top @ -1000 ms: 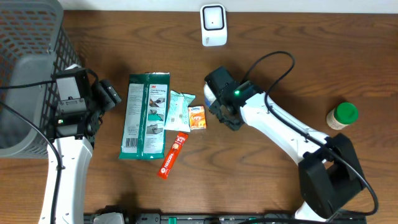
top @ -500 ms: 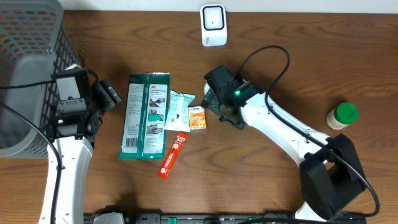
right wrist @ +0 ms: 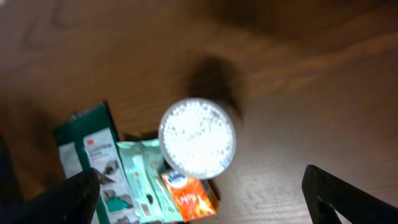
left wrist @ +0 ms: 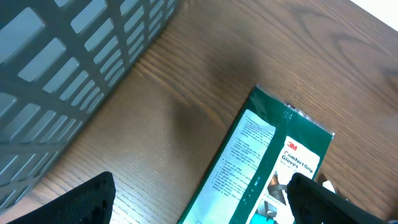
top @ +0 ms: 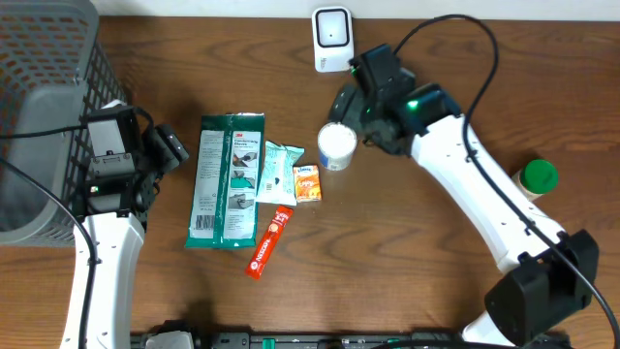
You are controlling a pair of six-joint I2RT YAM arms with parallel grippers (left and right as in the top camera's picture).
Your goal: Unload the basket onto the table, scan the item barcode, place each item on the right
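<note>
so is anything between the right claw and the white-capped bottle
Nothing visible. The right claw hangs open above the bottle, and the wrist view shows the white cap unobstructed between the fingers. The orange packet lies on the table beside the bottle, not over it.

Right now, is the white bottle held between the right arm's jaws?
No, the white bottle stands alone on the table, and the open jaws do not touch it.
</note>
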